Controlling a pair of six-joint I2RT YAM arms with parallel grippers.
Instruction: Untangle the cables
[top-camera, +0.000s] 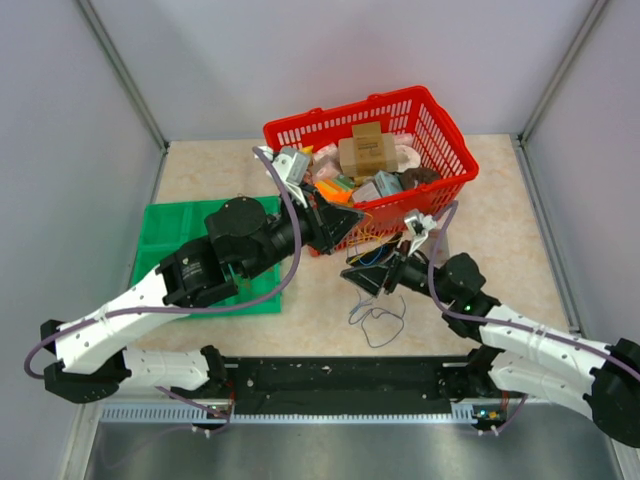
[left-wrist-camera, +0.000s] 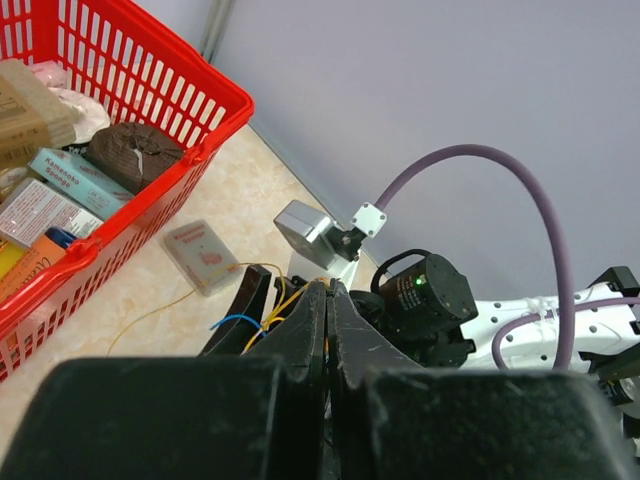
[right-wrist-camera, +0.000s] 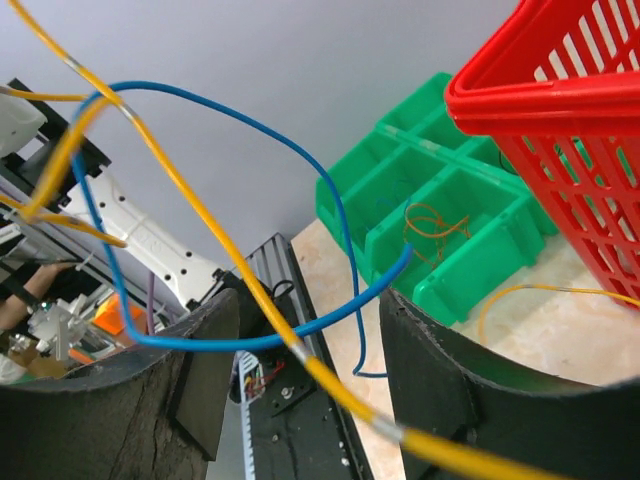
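Observation:
The cables are thin wires. In the top view a small tangle (top-camera: 372, 250) hangs between the two grippers, with grey loops (top-camera: 377, 318) trailing on the table. My left gripper (top-camera: 352, 222) is shut on the cables; in the left wrist view yellow strands (left-wrist-camera: 283, 301) and a blue one (left-wrist-camera: 237, 321) leave its closed tips (left-wrist-camera: 328, 287). My right gripper (top-camera: 368, 277) is open. In the right wrist view a blue wire (right-wrist-camera: 250, 335) and a yellow wire (right-wrist-camera: 215, 235) cross the gap between its fingers (right-wrist-camera: 450, 390), not pinched. An orange wire coil (right-wrist-camera: 435, 225) lies in the green tray.
A red basket (top-camera: 448, 135) full of boxes and packets stands at the back centre, close behind both grippers. A green compartment tray (top-camera: 170, 225) lies at the left under the left arm. A small flat packet (left-wrist-camera: 203, 255) lies on the table beside the basket.

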